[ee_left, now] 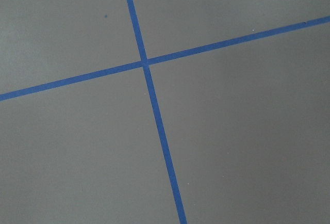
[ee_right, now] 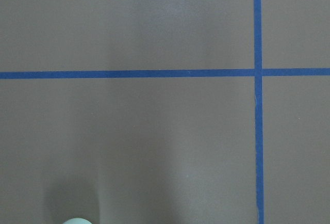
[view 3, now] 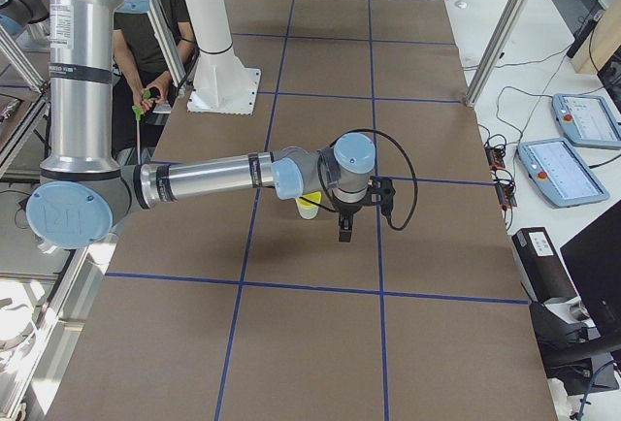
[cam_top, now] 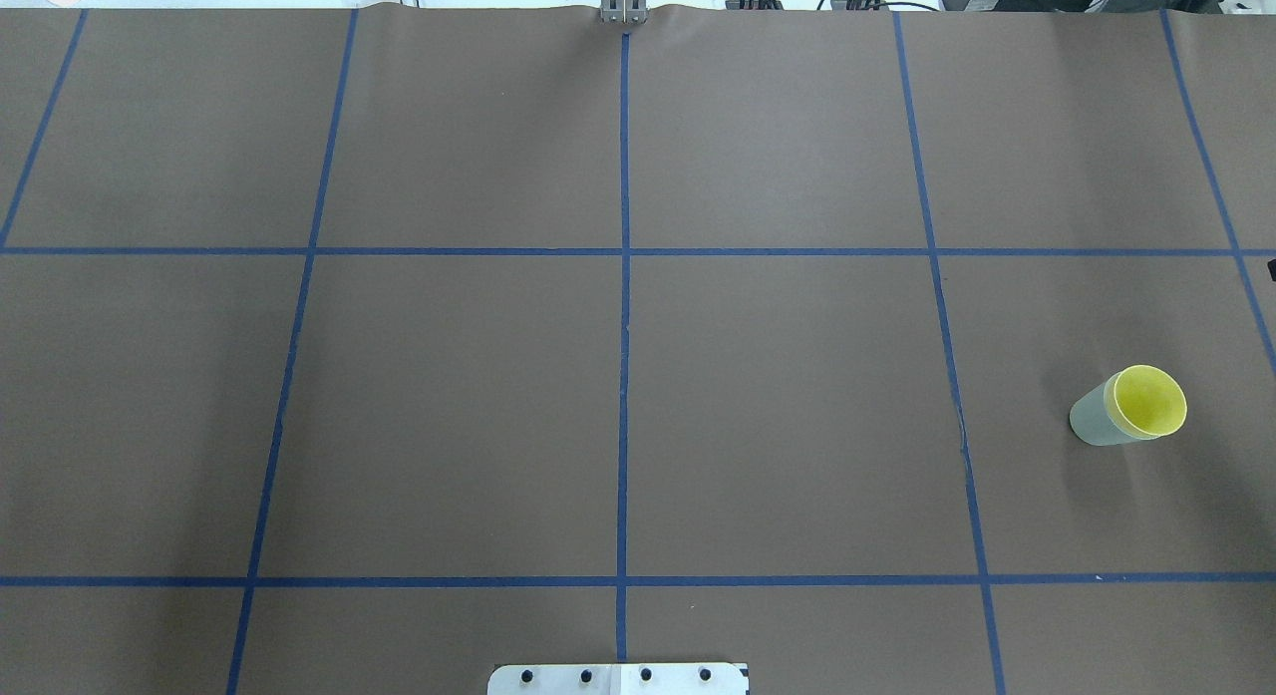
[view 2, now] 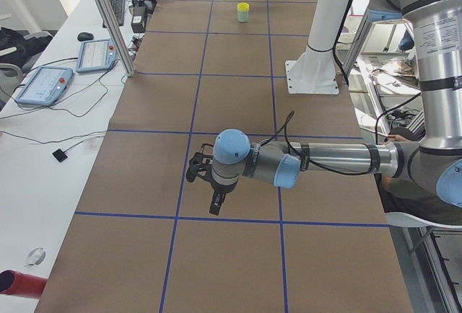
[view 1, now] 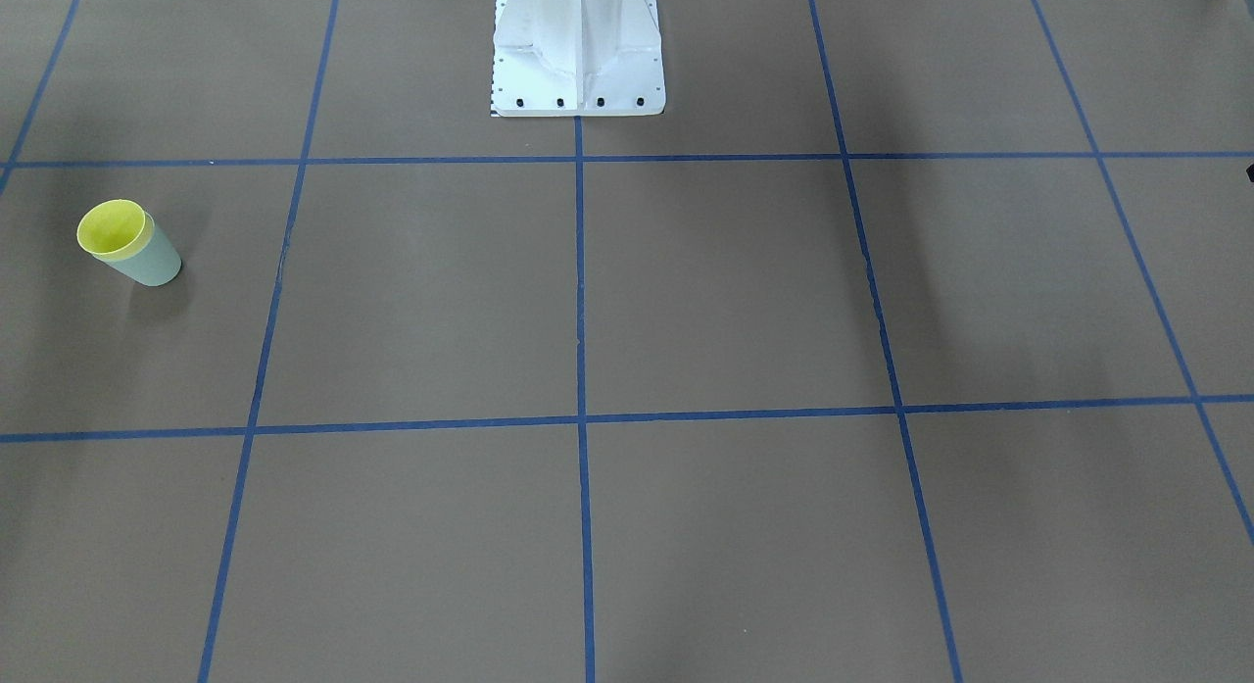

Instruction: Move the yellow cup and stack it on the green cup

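Observation:
The yellow cup (cam_top: 1148, 401) sits nested inside the green cup (cam_top: 1095, 421), upright on the brown table at the robot's right side. The pair also shows in the front-facing view, yellow cup (view 1: 110, 227) in green cup (view 1: 152, 262), and far off in the exterior left view (view 2: 243, 11). My right gripper (view 3: 344, 228) hangs just beside the pair, apart from it; I cannot tell if it is open or shut. My left gripper (view 2: 216, 202) hangs over the table near the left end, far from the cups; I cannot tell its state.
The white robot pedestal (view 1: 578, 56) stands at the table's middle back edge. Blue tape lines (cam_top: 624, 276) grid the brown table. A person (view 3: 146, 43) stands behind the pedestal. Tablets (view 2: 43, 86) and cables lie on a side bench. Aluminium posts (view 2: 108, 17) stand along the table's edge.

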Available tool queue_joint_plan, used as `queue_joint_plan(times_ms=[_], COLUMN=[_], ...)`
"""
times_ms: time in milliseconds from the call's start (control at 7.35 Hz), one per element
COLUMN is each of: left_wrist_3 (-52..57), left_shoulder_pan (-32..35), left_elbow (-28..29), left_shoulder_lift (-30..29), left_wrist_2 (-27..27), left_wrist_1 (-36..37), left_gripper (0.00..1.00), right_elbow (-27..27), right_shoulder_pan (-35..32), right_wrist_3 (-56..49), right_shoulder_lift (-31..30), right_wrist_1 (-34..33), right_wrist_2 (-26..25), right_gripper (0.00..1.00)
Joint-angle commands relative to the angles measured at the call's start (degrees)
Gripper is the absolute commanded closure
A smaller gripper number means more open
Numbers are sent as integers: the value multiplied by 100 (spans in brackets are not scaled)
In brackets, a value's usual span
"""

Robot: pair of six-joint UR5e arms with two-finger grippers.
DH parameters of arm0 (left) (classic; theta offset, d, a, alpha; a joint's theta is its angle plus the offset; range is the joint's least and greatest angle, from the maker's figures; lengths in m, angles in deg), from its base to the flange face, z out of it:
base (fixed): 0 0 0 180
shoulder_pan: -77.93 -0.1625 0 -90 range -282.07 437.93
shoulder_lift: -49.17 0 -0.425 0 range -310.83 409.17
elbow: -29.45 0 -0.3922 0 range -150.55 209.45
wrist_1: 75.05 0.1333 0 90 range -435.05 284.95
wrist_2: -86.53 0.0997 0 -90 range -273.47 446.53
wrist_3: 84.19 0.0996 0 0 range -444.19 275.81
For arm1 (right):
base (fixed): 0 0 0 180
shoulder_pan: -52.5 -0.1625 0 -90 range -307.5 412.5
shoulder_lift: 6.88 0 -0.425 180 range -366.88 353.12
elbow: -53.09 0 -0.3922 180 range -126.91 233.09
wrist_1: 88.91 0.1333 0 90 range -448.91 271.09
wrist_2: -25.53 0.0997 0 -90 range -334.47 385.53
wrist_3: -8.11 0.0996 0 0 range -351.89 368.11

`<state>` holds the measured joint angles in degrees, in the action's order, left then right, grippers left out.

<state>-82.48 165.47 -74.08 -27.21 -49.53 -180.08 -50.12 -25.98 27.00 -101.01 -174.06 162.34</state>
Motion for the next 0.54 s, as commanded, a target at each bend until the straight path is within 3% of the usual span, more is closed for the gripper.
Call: queue_joint_plan(times_ms=[0,408], left_wrist_3=[5,40], left_shoulder_pan=[0,0], left_elbow=[-9,-27], left_shoulder_lift=[9,26], left_wrist_2=[0,0], left_wrist_1=[0,-9], left_gripper=[0,0], right_elbow=[-6,11], right_shoulder_pan=[0,0], right_wrist_3=[0,0], right_shoulder_lift=[0,0], right_wrist_1=[6,-2], right_wrist_2=[30,30], right_gripper=[0,0])
